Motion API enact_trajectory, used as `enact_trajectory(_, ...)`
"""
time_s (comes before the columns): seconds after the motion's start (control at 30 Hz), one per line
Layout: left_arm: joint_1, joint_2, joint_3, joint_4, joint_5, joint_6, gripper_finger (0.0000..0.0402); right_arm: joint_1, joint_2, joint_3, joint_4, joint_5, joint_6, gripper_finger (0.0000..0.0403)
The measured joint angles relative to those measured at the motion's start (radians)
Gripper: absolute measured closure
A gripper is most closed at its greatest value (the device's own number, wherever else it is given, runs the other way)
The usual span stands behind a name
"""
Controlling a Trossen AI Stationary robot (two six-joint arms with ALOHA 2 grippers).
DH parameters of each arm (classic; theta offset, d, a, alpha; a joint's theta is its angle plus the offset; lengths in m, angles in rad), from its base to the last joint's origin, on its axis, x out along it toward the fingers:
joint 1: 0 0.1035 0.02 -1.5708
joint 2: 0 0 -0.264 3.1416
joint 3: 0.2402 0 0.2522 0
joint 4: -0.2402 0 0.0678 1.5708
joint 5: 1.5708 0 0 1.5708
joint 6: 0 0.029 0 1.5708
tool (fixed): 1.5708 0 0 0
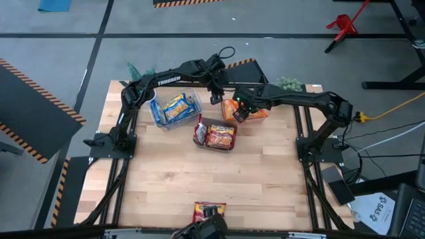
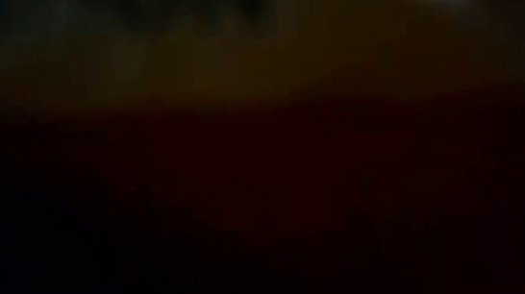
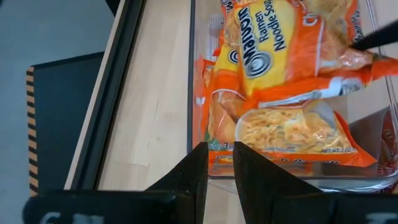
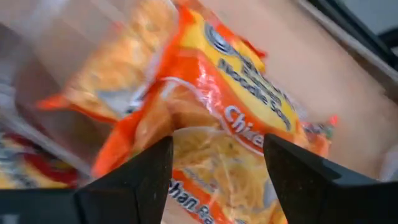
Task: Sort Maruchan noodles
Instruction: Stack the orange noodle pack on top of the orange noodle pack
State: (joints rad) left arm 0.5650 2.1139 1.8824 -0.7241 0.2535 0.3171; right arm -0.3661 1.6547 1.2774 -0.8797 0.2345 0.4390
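An orange noodle packet (image 4: 211, 124) was seen lying directly ahead of the right gripper (image 4: 217, 168), between its spread fingers; contact could not be made out, though the packet seemed to rest in a clear bin (image 1: 251, 110). The wrapper was crinkled, orange and yellow. The left gripper (image 3: 216, 174) was held nearly pressed together on what seemed to be the same bin's wall, where orange packets (image 3: 292, 93) were stacked.

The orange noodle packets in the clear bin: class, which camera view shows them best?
Left wrist view: the orange noodle packets fill the clear bin, labels readable. The right wrist view is tilted and partial; the high view shows them small under the right gripper; the low view shows nothing.
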Motion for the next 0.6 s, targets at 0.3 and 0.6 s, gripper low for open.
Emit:
enact_trajectory(0.3,0.0,0.0,0.0,0.007,0.0,0.007,0.0333,-0.016,0.051,0.0,-0.154,0.16,0.018,0.0164)
enact_trajectory(0.6,0.005,-0.013,-0.001,0.001,-0.001,0.007,0.0333,-0.048,0.006,0.0,-0.181,0.195,0.032,0.0164)
